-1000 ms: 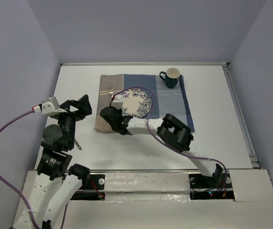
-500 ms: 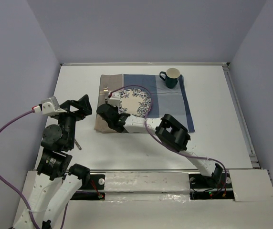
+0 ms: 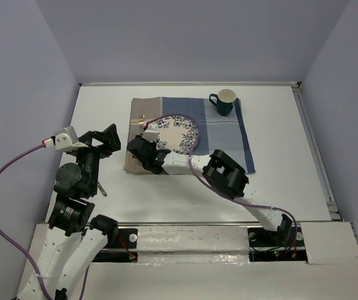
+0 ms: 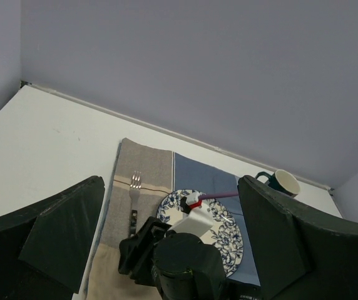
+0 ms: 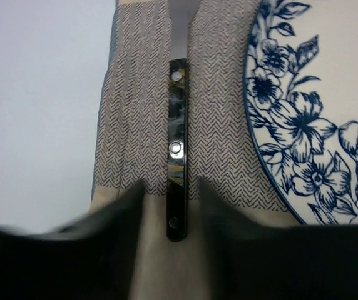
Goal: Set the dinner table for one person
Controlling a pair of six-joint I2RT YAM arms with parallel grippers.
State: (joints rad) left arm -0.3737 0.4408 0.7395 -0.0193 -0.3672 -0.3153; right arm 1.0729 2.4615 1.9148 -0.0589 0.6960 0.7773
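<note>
White dinner table (image 3: pixel 279 169) carrying a striped placemat (image 3: pixel 229 134) toward its far edge, with floral plate (image 3: pixel 179 134), green mug (image 3: pixel 224 102) and fork (image 5: pixel 177 150) on the mat's left strip. Right gripper (image 3: pixel 143 132) low over fork handle, jaws seemingly parted, clamping nothing. Left gripper (image 3: pixel 104 139) spread wide, idle. Knife and spoon unseen, likely outstanding.

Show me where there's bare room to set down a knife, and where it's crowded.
Free: the blue part of the placemat right of the plate, nearer than the mug; also the white table right of the placemat. Crowded: the tan strip left of the plate, where the right gripper straddles the fork handle.
</note>
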